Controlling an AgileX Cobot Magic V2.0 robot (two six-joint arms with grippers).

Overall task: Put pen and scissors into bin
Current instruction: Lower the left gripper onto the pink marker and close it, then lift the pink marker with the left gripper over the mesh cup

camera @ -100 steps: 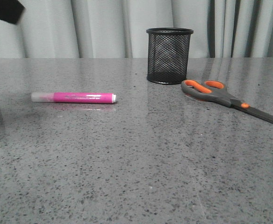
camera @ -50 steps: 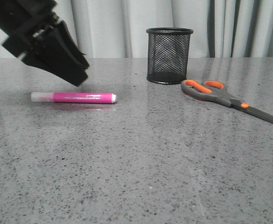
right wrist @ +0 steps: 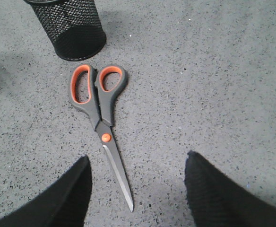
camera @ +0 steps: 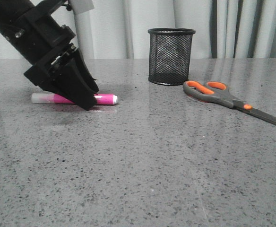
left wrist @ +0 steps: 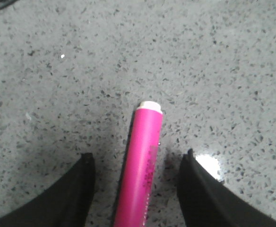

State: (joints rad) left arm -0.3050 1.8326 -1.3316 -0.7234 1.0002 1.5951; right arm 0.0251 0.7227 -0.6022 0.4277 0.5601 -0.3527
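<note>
Grey speckled table (camera: 152, 156) carries the pen (left wrist: 142, 175), flat between the spread fingers of the left claw (left wrist: 135, 189); light, rigid and probably slippery, it should be pinched mid-barrel, the right claw (right wrist: 138, 194) likewise spread.

Your left arm slants down from about 10 o'clock in the front view, its black wrist housing tilted steeply and the left gripper (camera: 83, 100) low at the desk. Its jaws stand spread wide; in the left wrist view the fingers (left wrist: 72, 189) sit well apart at 7 and 5 o'clock. Your right gripper (right wrist: 135, 189) appears only in its own wrist view, jaws likewise spread, held above the desk.
</note>
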